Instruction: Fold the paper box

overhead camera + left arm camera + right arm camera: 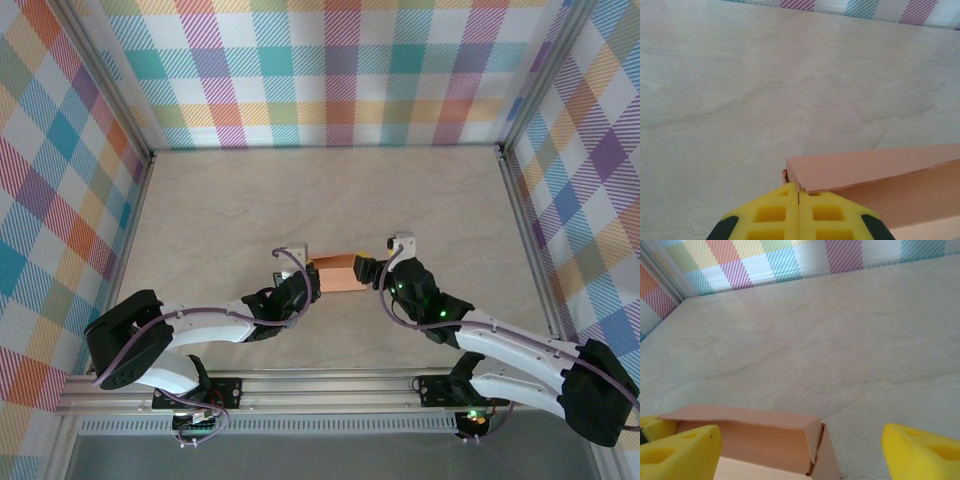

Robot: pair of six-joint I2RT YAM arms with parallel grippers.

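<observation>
1. The paper box lies on the table just toward 6 o'clock from its middle, directly between my two arms.
2. The left gripper is fully closed. Its yellow pads meet at the box's 9 o'clock corner, and a thin cardboard edge appears pinched in the seam.
3. The right gripper stands wide apart at the box's 3 o'clock end, straddling it and holding nothing.
4. From the right wrist, that end looks unfinished: the top panel sags and the end flap gapes, showing the hollow inside.
5. To do this step well, I'd keep the left pinch steady as an anchor. I'd bring the right fingers in square to the end flap and press it home slowly so the thin card creases along its score instead of buckling.
6. My worry is the box skating toward 9 o'clock or twisting out of the left pinch.
7. The plaid walls at 12, 3 and 9 o'clock stand well apart, and I see nothing blocking the approach.
</observation>
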